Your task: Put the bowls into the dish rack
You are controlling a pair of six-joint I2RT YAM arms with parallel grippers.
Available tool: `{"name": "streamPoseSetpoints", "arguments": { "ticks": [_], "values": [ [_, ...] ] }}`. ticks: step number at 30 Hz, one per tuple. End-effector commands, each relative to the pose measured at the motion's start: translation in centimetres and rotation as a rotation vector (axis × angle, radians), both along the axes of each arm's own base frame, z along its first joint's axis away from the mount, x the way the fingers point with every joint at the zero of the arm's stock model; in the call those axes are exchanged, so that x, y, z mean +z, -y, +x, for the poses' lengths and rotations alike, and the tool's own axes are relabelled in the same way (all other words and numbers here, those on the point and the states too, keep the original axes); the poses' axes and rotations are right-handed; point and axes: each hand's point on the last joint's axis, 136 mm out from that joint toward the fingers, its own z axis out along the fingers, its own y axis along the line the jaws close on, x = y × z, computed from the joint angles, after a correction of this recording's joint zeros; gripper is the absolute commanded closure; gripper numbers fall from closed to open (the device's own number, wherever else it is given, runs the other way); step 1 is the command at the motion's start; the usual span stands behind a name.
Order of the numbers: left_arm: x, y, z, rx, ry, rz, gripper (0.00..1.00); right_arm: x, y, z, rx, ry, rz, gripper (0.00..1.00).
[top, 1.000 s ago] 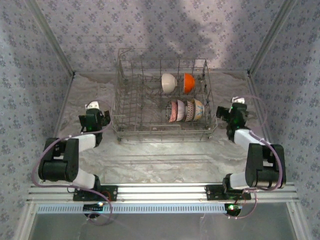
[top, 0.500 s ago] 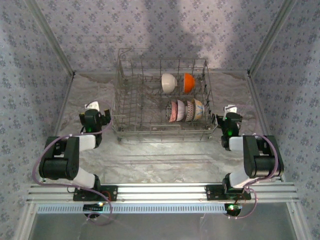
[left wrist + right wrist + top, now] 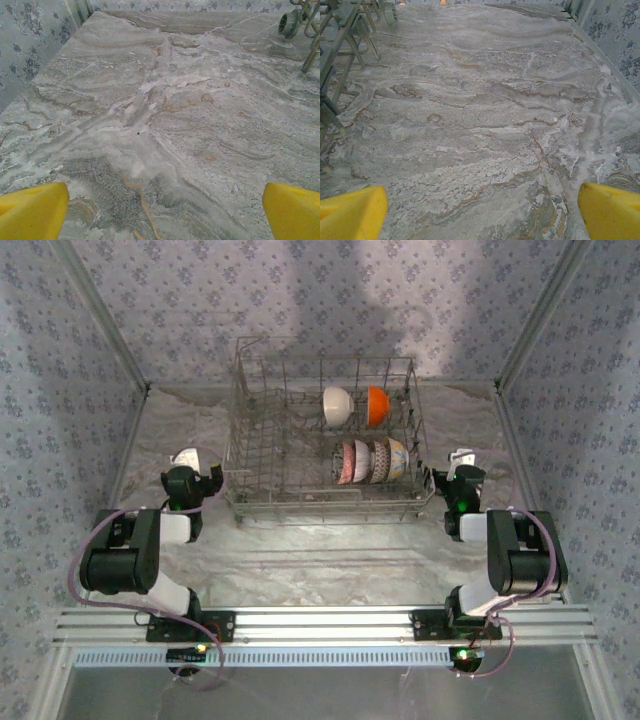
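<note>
The grey wire dish rack (image 3: 262,455) stands mid-table. Inside it a white bowl (image 3: 337,406) and an orange bowl (image 3: 377,406) sit on edge in the back row. Several patterned bowls (image 3: 370,461) stand side by side in the row in front of them. My left gripper (image 3: 188,464) rests low beside the rack's left side, open and empty. My right gripper (image 3: 461,464) is low by the rack's right side, also open and empty. In the left wrist view the yellow fingertips (image 3: 32,210) stand wide apart over bare marble; the right wrist view shows the same with its fingertips (image 3: 610,210).
The marble-patterned table (image 3: 320,560) runs from the rack to the arm bases. Patterned walls (image 3: 60,390) close in the left, right and back. A rack foot (image 3: 300,25) shows at the left wrist view's upper right; rack wires (image 3: 340,45) line the right wrist view's left edge.
Both arms have moved only slightly. The right gripper shifted first, then the left. The bowls and rack have not moved.
</note>
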Motion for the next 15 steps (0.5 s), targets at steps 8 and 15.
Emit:
{"name": "streamPoseSetpoints", "arguments": {
  "ticks": [8,15],
  "values": [
    [0.62,0.29,0.42,-0.026,0.027,0.003,0.01,0.21,-1.76,0.59,0.097,0.011,0.025,0.01],
    [0.57,0.27,0.38,-0.026,0.026,0.001,0.01,0.21,-1.83,0.55,0.103,0.013,0.025,0.01]
  ]
}}
